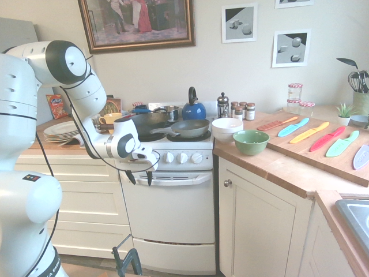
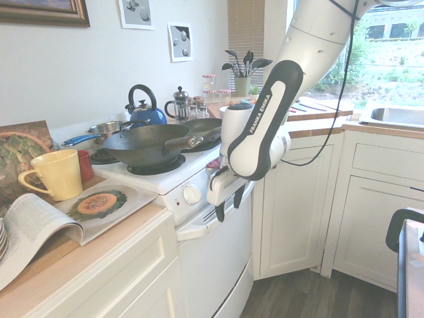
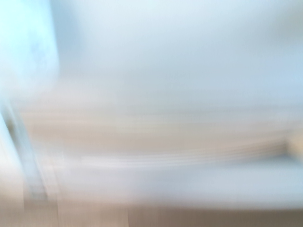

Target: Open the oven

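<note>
So we've got the white freestanding cooker right under and behind our gripper, oven door shut. Smaller stuff: a dark wok sits above gripper level on the stovetop, probably parked there for cooking, so out of our way. The curved bar handle is just beside the fingertips, which are apart and point down, likely so one can hook behind the bar. We can't tell if they're touching it.
</note>
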`<state>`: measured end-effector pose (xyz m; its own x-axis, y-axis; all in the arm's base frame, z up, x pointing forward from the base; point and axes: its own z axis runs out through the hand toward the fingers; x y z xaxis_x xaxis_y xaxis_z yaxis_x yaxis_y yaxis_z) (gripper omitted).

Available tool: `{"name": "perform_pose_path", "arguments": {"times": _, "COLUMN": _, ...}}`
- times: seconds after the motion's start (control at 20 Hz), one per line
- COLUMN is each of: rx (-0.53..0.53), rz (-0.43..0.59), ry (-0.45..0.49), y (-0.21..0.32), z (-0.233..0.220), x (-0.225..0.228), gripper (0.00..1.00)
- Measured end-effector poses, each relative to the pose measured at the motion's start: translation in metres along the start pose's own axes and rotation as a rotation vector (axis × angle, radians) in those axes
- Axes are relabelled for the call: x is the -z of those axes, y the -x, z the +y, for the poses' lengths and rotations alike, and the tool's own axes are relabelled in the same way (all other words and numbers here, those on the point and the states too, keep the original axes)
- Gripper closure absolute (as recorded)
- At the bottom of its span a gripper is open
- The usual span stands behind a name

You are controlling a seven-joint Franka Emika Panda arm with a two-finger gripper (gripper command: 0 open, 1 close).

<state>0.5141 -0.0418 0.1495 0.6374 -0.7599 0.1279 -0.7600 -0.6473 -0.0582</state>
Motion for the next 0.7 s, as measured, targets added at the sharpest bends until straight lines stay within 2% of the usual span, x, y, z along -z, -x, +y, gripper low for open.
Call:
{"name": "perform_pose_path", "arguments": {"times": 0.15, "rx": -0.035, "rz": -0.022, "ry": 0.036, "y": 0.021, "z": 0.047, "x": -0.043, "gripper": 0.00}}
{"name": "perform_pose_path", "arguments": {"times": 0.25, "rx": -0.048, "rz": -0.011, "ry": 0.027, "y": 0.012, "z": 0.057, "x": -0.043, "gripper": 0.00}}
{"name": "perform_pose_path", "arguments": {"times": 0.55, "rx": -0.023, "rz": 0.061, "ry": -0.060, "y": -0.030, "z": 0.014, "x": 0.046, "gripper": 0.00}}
{"name": "perform_pose_path", "arguments": {"times": 0.7, "rx": -0.013, "rz": 0.086, "ry": -0.063, "y": -0.054, "z": -0.011, "x": 0.064, "gripper": 0.00}}
